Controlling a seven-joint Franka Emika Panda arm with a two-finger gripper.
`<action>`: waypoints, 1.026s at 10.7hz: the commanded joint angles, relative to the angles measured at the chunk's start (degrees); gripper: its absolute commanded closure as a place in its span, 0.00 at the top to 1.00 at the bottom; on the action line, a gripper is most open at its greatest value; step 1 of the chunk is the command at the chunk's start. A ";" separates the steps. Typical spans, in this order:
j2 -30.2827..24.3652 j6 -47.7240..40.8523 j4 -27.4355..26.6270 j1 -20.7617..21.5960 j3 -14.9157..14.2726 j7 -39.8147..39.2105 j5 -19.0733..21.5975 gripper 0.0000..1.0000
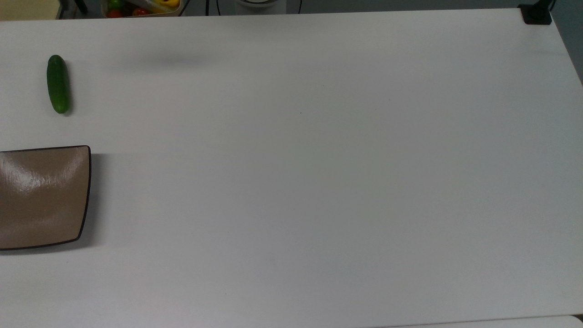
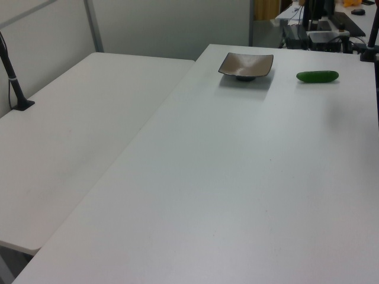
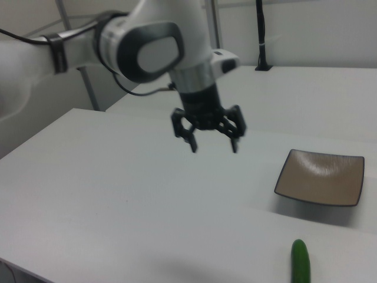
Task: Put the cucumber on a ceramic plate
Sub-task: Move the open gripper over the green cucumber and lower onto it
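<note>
The small dark green cucumber [image 1: 58,84] lies on the white table [image 1: 319,159] near the top view's upper left, lengthwise up and down. It shows again as the cucumber [image 2: 317,76] and the cucumber [image 3: 300,262]. Below it in the top view sits the tan-brown square ceramic plate [image 1: 43,197], cut by the left edge and bare; it is also the plate [image 2: 246,64] and the plate [image 3: 321,177]. In the right view my gripper [image 3: 213,144] hangs open in the air, well above the table, to the left of the plate and far from the cucumber.
A container of coloured produce [image 1: 139,7] sits beyond the table's far edge in the top view. A black clamp [image 1: 536,13] grips the top view's upper right corner. A second white table [image 2: 77,130] adjoins on the left view's left, with a black post [image 2: 15,80].
</note>
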 commanded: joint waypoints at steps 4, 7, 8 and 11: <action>8.46 12.48 -2.97 -3.09 -5.15 -6.65 -0.84 1.00; 12.68 18.55 -4.99 -4.06 -5.16 -7.28 -2.94 1.00; 13.65 19.87 -5.78 -4.59 -5.16 -7.28 -4.17 1.00; 17.07 25.57 -7.72 -5.91 -5.16 -7.02 -6.56 1.00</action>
